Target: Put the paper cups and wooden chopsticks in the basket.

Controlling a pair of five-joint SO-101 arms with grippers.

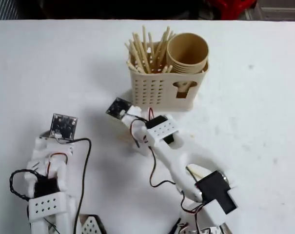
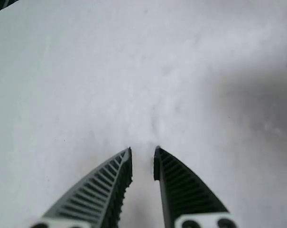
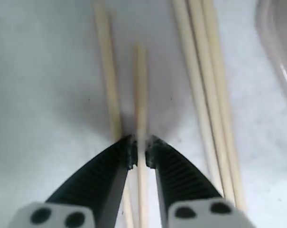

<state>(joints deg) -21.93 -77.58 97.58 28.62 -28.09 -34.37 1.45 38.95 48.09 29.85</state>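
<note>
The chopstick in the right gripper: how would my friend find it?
Start at the basket on the white table; the right gripper sits just in front of it. The chopstick is the one pinched between the gripper's tips, with a single stick on one side and three sticks together on the other.

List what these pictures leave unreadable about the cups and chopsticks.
1. Paper cups: high view, the basket wall hides the stack; count unclear.
2. Loose chopsticks beside the chopstick held by the right gripper: right wrist view, ends cut off by the frame edge.
3. Pale curved object: right wrist view, cut off and blurred; unidentifiable.
</note>
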